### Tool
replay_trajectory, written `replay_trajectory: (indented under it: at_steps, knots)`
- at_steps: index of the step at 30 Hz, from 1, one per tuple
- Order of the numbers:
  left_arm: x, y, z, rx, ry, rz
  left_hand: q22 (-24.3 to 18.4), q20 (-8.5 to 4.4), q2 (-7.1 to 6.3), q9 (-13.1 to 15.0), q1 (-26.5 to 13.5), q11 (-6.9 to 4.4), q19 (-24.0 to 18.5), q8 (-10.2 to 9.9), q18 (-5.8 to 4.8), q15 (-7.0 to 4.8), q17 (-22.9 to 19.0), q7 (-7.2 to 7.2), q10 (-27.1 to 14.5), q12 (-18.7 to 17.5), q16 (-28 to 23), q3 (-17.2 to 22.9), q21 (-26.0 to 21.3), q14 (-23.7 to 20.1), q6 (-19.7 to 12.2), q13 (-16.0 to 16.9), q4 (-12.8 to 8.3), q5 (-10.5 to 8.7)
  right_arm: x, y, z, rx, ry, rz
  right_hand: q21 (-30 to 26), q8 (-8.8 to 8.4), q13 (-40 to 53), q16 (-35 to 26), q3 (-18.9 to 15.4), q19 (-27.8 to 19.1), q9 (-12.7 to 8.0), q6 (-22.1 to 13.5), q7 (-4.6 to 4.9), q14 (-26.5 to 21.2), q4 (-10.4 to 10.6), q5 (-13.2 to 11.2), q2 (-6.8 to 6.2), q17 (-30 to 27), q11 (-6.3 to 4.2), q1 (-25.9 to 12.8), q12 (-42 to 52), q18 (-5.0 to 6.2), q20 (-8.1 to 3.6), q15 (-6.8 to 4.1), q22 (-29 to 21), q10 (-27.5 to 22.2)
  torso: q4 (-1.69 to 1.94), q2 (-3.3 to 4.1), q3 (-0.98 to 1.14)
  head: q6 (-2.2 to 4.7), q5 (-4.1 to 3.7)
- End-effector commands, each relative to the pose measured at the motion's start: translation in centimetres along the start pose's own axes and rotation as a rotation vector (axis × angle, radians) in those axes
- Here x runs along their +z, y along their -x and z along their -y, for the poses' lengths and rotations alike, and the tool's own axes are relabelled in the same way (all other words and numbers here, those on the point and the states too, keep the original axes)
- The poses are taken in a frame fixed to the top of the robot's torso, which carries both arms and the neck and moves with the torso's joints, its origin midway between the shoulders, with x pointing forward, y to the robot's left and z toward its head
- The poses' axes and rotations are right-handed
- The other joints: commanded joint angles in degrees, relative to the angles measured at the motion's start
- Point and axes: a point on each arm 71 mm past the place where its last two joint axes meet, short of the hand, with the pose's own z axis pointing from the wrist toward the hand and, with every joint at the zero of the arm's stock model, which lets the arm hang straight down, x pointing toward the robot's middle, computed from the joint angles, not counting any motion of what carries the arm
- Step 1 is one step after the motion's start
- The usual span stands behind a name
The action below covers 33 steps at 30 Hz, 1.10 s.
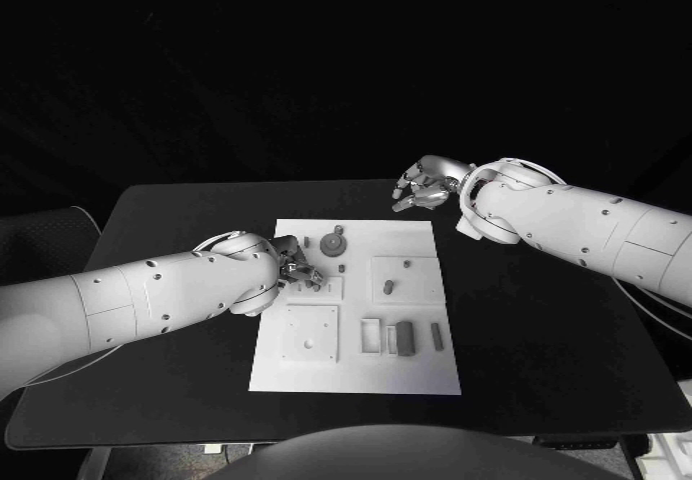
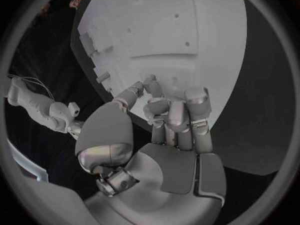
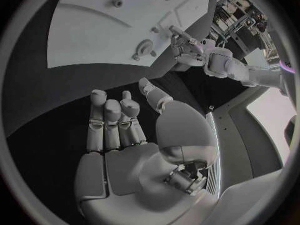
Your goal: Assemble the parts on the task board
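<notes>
Our left hand (image 1: 296,268), left of frame centre, fingers curled, grip unclear, could knock parts off the task board (image 1: 418,375); our right hand (image 1: 427,186) hangs empty, fingers apart

The left arm reaches in low, its hand (image 1: 296,268) with fingers (image 2: 177,116) curled inward — whether they pinch anything cannot be told. The right arm stretches far forward, its hand (image 1: 427,185) empty — fingers (image 3: 112,120) apart, loosely bent.

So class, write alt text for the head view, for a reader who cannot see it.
The left hand reaches over the white task board's left side on a black table, fingers curled near small grey parts. The right hand hovers beyond the board's far edge, holding nothing.
</notes>
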Motion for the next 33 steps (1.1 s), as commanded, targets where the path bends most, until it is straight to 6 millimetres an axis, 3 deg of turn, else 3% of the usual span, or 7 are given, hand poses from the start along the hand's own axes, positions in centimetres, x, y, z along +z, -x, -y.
replay_trajectory:
  at_steps: [1, 24, 25, 33]
  knots:
    - [-0.02, -0.01, 0.15, -0.021, -0.017, -0.003, 0.59, -0.31, -0.54, 0.01, -0.14, -0.09, 0.10, 0.03, 1.92, -0.46, -0.06, 0.00, 0.04, -0.36, -0.19, 0.20, -0.33, 0.05, -0.50, 0.05, 0.07, -0.35, -0.03, -0.09, -0.01, 0.001, 0.004, -0.012, -0.32, -0.36, -0.10, -0.26, 0.02, -0.01, 0.10, -0.13, 0.45, -0.01, 0.31, 0.14, 0.08, -0.09, 0.11, -0.45, -0.25, 0.76, 0.16, -0.42, 0.65, -0.24, -0.01, 0.01, 0.00, 0.03, 0.01]
    - [0.10, 0.15, -0.23, -0.041, -0.018, -0.006, 0.59, -0.31, -0.54, 0.01, -0.14, -0.09, 0.10, 0.03, 1.92, -0.46, -0.06, 0.00, 0.04, -0.36, -0.19, 0.20, -0.33, 0.05, -0.50, 0.05, 0.07, -0.35, -0.05, -0.08, 0.04, 0.000, 0.003, -0.012, -0.32, -0.38, -0.10, -0.25, 0.06, 0.00, 0.13, -0.13, 0.45, 0.00, 0.32, 0.14, 0.07, -0.10, 0.11, -0.44, -0.24, 0.76, 0.14, -0.42, 0.65, -0.24, 0.01, 0.01, -0.02, 0.04, -0.03]
    - [0.11, 0.16, -0.24, -0.041, -0.018, -0.006, 0.63, 0.01, -2.93, -0.07, -5.25, 0.33, -0.30, -0.43, 1.61, -0.42, 0.01, 0.54, -0.31, -0.41, -0.16, -2.79, -0.42, -0.20, -1.49, 0.14, 1.81, -6.71, -0.05, -0.08, 0.04, 0.001, 0.003, -0.012, -0.32, -0.38, -0.10, -0.25, 0.06, 0.00, 0.13, -0.13, 0.45, 0.00, 0.32, 0.14, 0.07, -0.10, 0.11, -0.44, -0.24, 0.76, 0.14, -0.42, 0.65, -0.24, 0.02, 0.01, -0.01, 0.01, -0.02]
    - [0.14, 0.16, -0.26, -0.058, -0.021, -0.010, 0.63, 0.03, -3.04, -0.07, -5.48, 0.35, -0.32, -0.45, 1.60, -0.41, 0.01, 0.56, -0.33, -0.41, -0.16, -2.93, -0.43, -0.22, -1.53, 0.14, 1.89, -7.00, -0.05, -0.07, 0.06, 0.000, 0.002, -0.012, -0.32, -0.38, -0.10, -0.25, 0.06, 0.00, 0.13, -0.13, 0.45, 0.00, 0.32, 0.14, 0.07, -0.10, 0.11, -0.44, -0.24, 0.76, 0.14, -0.42, 0.65, -0.24, 0.00, 0.01, -0.01, -0.04, 0.00]
